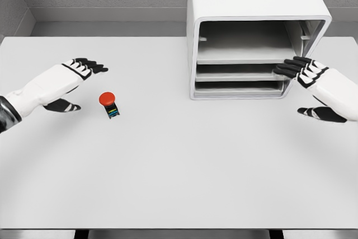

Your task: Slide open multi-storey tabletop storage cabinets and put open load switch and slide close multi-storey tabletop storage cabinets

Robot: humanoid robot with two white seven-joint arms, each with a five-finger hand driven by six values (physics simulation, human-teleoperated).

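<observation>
Early stage: load switch [110,104] not yet stowed, sitting on white matte table [168,166], well apart from storage cabinet [254,37]. Cabinet: smooth white box, rounded corners, flat trays stacked inside, front apparently open. Right hand [305,71] fingers extended together, hovering near middle tray's [240,75] front edge. Left hand [78,74] relaxed, spread, empty, near switch. Switch: red mushroom cap, small dark body. Remaining: slide tray open, grasp, insert, close.

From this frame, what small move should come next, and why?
Probably curl the right hand on the middle drawer and pull it out: its fingertips hover near that drawer's front edge, the cabinet looks closed, and the red-capped switch lies ungrasped beside the open left hand.
</observation>
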